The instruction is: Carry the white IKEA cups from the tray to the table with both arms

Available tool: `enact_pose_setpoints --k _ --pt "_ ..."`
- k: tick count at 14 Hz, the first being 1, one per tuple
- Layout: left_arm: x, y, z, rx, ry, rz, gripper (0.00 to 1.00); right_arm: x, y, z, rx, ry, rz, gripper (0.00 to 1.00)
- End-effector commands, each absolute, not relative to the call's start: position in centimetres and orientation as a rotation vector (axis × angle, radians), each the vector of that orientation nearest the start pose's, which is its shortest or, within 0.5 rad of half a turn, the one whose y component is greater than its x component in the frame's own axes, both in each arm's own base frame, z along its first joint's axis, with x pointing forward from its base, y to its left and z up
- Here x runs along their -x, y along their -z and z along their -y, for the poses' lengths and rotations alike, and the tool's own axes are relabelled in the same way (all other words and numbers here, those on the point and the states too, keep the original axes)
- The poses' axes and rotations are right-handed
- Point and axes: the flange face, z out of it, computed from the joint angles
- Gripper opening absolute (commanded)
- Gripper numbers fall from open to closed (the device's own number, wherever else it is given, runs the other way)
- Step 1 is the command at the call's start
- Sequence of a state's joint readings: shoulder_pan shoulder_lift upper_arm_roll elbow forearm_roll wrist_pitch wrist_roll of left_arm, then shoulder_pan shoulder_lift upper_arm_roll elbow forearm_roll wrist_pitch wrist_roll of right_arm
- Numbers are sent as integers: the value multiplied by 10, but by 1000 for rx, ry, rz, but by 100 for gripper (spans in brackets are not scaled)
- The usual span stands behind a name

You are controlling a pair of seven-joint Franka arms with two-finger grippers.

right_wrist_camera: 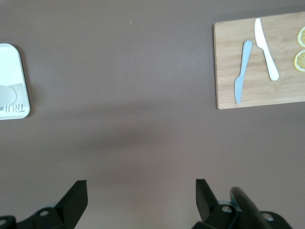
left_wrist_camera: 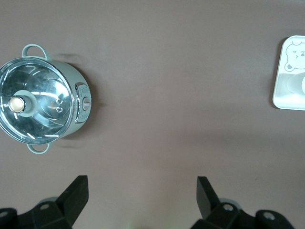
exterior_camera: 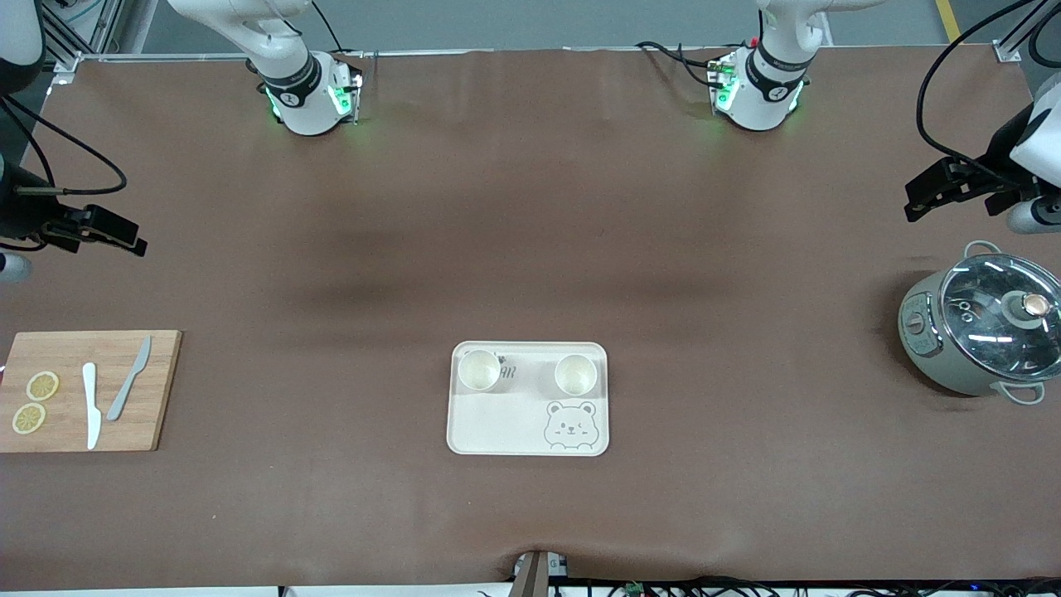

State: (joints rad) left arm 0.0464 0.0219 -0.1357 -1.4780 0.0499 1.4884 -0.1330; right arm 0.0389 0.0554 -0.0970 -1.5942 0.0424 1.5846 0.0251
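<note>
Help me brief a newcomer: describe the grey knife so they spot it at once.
Find the wooden board at the right arm's end of the table. Two knives lie on it beside lemon slices. The grey knife lies slanted, farthest from the slices; the white knife lies straight.

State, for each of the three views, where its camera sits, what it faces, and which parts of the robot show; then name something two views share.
Front view: high across the table, facing both bases; both cups stand on the bear tray.
Left wrist view: on the left arm, looking down past the open left gripper at the pot.
Right wrist view: past the open right gripper at the cutting board.
Both wrist views catch the tray's edge.
</note>
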Motion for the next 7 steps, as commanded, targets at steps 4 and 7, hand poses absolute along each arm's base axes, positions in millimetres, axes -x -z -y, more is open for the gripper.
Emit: enact_pose_setpoints --k 4,7 --pt "-552 -657 36 3083 12 94 100 -567 -548 11 3094 -369 -122 100" --pt "-553 -656 31 3078 10 106 100 -547 -576 11 3094 -449 -237 100"
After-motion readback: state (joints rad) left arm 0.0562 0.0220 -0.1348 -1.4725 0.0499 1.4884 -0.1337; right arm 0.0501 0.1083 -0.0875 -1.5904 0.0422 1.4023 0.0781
